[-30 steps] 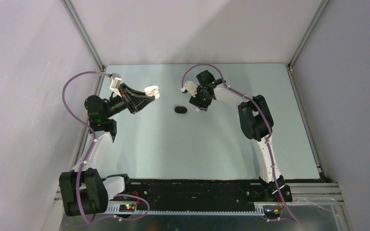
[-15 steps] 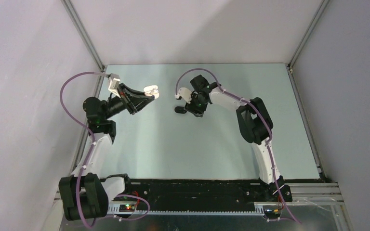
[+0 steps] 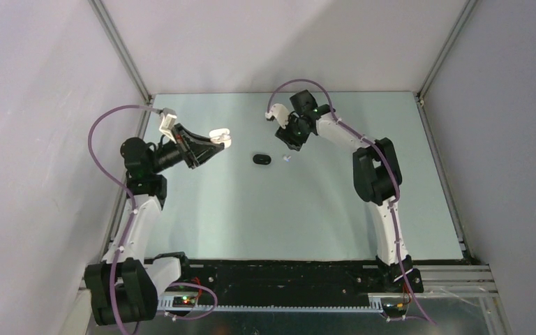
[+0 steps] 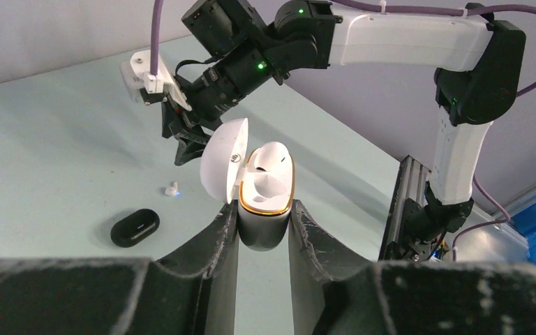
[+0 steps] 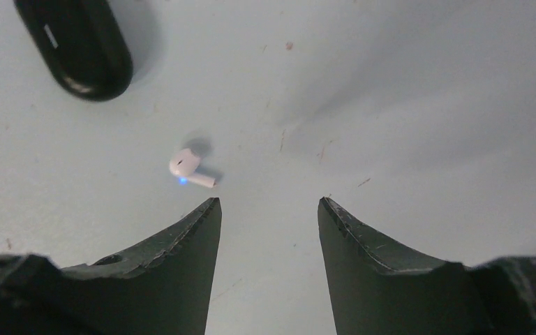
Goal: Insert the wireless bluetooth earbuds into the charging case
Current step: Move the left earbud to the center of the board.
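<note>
Pulled back now, my right gripper (image 5: 269,204) hangs open near the loose earbud (image 5: 190,167) while my left gripper (image 4: 264,209) holds the charging case (image 4: 264,234) tight, lid up, to catch it.

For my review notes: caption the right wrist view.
Right gripper open and empty; white earbud on the table just ahead, black oval object beyond.

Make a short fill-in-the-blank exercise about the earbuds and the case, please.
1. The left gripper holds the charging case, whose lid is ____.
2. One earbud sits in the case; the other earbud lies on the ____.
3. The other earbud glows ____.
4. The right gripper, jaws apart, holds ____.
Missing words: open; table; blue; nothing.
</note>
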